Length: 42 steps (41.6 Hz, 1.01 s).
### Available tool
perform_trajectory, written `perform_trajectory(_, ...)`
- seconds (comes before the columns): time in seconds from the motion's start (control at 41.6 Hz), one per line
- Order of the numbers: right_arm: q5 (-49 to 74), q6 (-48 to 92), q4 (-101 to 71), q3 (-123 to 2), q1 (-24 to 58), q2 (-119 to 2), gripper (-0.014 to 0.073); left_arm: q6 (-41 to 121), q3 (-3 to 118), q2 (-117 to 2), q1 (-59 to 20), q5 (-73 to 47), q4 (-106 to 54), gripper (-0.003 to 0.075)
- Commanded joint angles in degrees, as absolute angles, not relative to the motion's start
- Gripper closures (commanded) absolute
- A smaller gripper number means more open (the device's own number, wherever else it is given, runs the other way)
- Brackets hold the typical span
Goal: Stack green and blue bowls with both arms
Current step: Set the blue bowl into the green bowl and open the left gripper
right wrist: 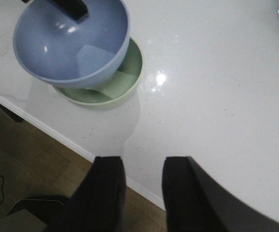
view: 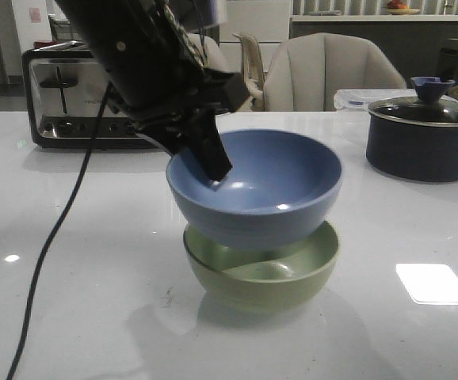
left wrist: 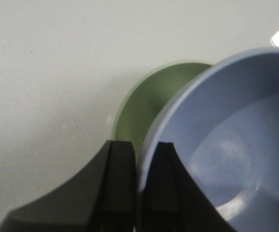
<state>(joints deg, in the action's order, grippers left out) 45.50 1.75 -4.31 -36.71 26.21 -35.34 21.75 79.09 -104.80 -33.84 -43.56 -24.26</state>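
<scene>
Front view: on a glossy white table (view: 78, 277), the left gripper (view: 209, 162) pinches the blue bowl (view: 265, 194) rim, holding it in the green bowl (view: 269, 273); toaster (view: 70, 99), dark pot (view: 423, 138), chairs (view: 332, 71) behind. Left wrist: the fingers (left wrist: 120, 183) clamp the rim. Right wrist: the right gripper (right wrist: 139, 186) hangs parted, empty, over the table edge and wood floor (right wrist: 28, 164).

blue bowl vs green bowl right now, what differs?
The dusty blue matte bowl is clamped at its rim by the left pincer; the pale sage green matte bowl sits free on the white table. Blue rides above, tilted and offset; green lies level beneath it. Both are round, plain and similar in size.
</scene>
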Motion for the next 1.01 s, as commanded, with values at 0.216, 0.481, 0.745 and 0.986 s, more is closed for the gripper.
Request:
perform_trajectory(0.216, 41.73, 2.36, -3.95, -38.24, 26.27, -35.25, 0.0257, 21.66, 80.94, -105.99, -34.3, -38.44, -28.57, 0.0387)
perform_trajectory(0.481, 41.73, 2.36, -3.95, -38.24, 26.27, -35.25, 0.0257, 21.66, 80.94, -104.88, -34.3, -39.98, -27.92, 0.0129)
perform_trajectory(0.745, 41.73, 2.36, -3.95, -38.24, 26.27, -35.25, 0.0257, 21.66, 81.06, -95.08, -34.3, -44.66, -20.73, 0.0136)
perform_trajectory(0.986, 41.73, 2.36, -3.95, -38.24, 26.27, -35.25, 0.0257, 21.02, 80.44, -82.06, -34.3, -51.25, -18.77, 0.0136)
